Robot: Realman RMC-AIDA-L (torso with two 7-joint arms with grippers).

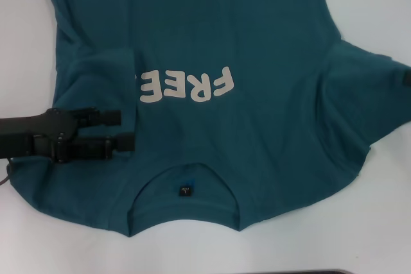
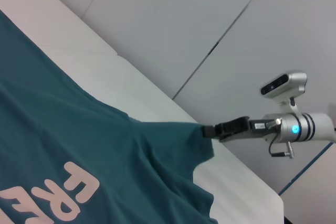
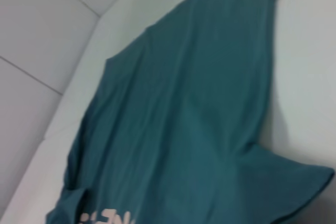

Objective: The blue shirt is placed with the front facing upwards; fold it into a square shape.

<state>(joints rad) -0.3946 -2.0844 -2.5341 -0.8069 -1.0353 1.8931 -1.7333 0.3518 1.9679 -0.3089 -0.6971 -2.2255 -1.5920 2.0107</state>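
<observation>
The blue shirt [image 1: 257, 43] lies front up on the white table [image 1: 385, 222], its collar [image 1: 186, 192] nearest me and the pale "FREE" lettering [image 1: 187, 85] at mid-chest. Its left sleeve [image 1: 96, 72] is folded inward and just overlaps the end of the lettering. My left gripper [image 1: 125, 129] hovers over the shirt's left shoulder area, open, nothing between its fingers. The right sleeve [image 1: 379, 85] is pulled out sideways and raised. My right gripper [image 2: 214, 130] is shut on that sleeve's tip; in the head view only a dark bit of the right gripper [image 1: 407, 78] shows at the frame edge.
Bare white tabletop [image 2: 157, 98] surrounds the shirt, and the table's near right corner [image 2: 275, 200] shows in the left wrist view. Grey wall panels [image 2: 220, 14] stand behind. The right arm's wrist camera [image 2: 283, 84] sits above its gripper. A dark edge [image 1: 308, 272] runs along the near side.
</observation>
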